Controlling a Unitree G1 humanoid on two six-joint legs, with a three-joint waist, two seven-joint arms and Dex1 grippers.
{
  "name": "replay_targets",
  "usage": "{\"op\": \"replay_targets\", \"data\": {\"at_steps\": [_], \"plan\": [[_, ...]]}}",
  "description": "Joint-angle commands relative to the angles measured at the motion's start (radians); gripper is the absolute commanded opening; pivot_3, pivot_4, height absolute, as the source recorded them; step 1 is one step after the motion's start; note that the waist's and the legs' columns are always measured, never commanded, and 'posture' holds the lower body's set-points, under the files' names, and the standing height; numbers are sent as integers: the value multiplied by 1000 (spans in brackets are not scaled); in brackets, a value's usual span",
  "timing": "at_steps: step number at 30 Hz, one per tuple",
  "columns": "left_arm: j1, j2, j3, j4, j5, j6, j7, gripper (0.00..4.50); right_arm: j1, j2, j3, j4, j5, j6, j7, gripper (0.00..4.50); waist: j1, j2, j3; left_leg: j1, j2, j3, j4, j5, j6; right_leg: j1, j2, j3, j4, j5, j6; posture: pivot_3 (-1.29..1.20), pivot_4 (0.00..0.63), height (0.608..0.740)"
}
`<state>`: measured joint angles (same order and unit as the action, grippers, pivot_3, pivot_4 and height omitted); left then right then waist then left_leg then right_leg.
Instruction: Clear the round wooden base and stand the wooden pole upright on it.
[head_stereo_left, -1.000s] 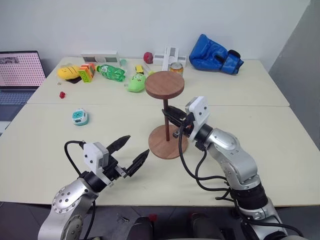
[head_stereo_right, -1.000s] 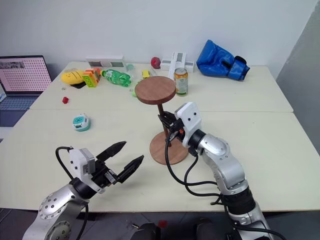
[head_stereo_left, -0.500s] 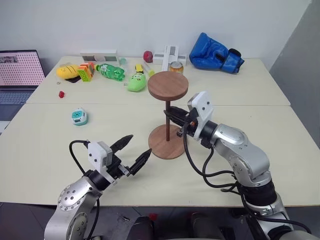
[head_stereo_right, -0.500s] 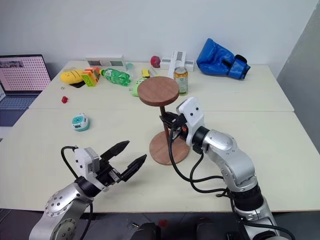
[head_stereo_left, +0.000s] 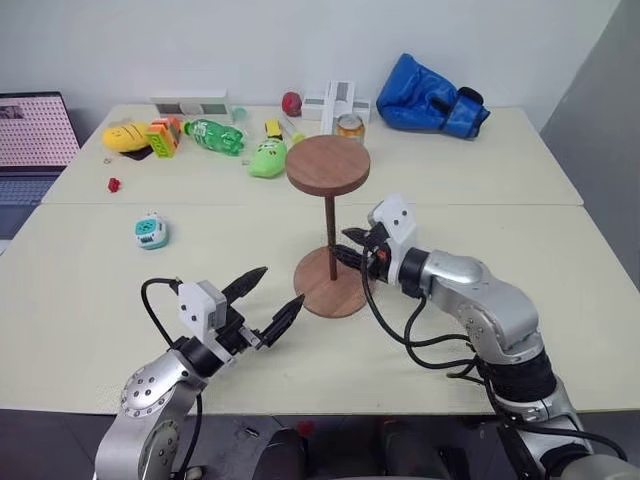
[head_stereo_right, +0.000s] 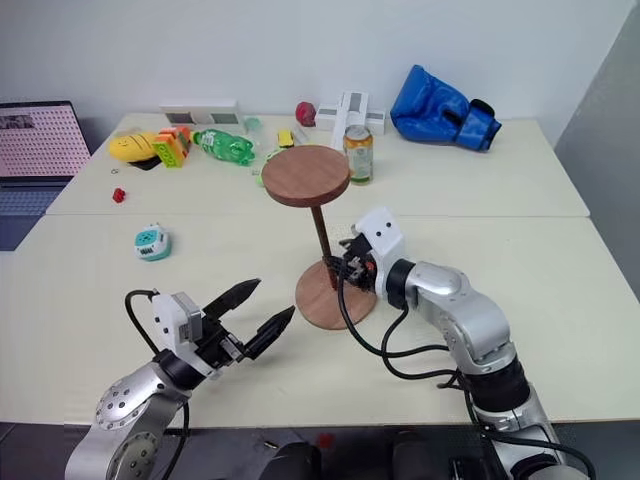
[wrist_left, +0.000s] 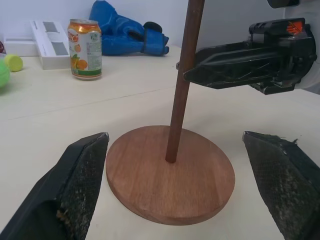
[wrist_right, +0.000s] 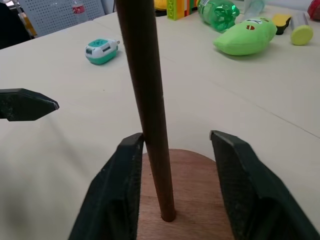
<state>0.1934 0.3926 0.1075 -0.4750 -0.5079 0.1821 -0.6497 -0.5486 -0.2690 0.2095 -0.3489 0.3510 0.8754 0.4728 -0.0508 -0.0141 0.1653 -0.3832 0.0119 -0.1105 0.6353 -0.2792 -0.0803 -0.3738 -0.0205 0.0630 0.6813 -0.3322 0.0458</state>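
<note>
wooden pole (head_stereo_left: 331, 235) upright in round wooden base (head_stereo_left: 331, 283), seemingly socketed

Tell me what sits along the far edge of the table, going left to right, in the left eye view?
Yellow plush toy → green plastic bottle → small red ball → white cross-shaped block → orange drink can → blue boxing glove.
</note>
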Motion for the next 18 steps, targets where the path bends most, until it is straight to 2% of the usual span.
{"op": "replay_targets", "data": {"at_steps": [1, 4, 7, 13, 15, 18], "plan": [[-6, -3, -8, -10, -2, -26, -13, 4500, -15, -40, -15, -31, 22, 26, 34, 3185, 0, 0, 0, 0, 0, 0, 0, 0, 0, 0, 0, 0, 0, 0, 0, 0, 150, 740], [-37, 19, 8, 22, -20, -9, -38, 4500, 0, -117, -7, -21, 21, 44, 86, 3867, 1, 0, 0, -1, -1, 0, 0, 0, 0, 0, -1, 0, -1, 0, 0, 0, 150, 740], [-101, 100, 52, 88, -61, 61, -95, 4500, 22, -205, -34, -32, 50, 57, 156, 4458, 5, 0, 0, 0, -1, 0, 0, 0, 0, 0, -1, -1, 0, 0, 0, 0, 150, 740], [-278, 299, 90, 289, -43, 163, -189, 4500, 94, -371, -107, -32, 97, 14, 287, 4458, 10, -1, 2, -1, -1, -1, 0, 0, 1, 1, 0, -3, -1, 0, 0, 0, 150, 740], [-329, 347, 91, 373, 18, 106, -218, 4500, 135, -420, -131, -25, 94, -47, 338, 4458, 10, -1, 3, -1, -1, 0, 0, 0, 1, 0, 0, -2, -1, 0, 0, 0, 150, 740], [-392, 385, 77, 463, 59, 76, -256, 4500, 172, -437, -158, -7, 94, -115, 368, 4458, 7, -2, 4, -1, -1, 0, 0, 0, 1, 0, 0, -2, -1, 0, 0, 0, 150, 740]]}}
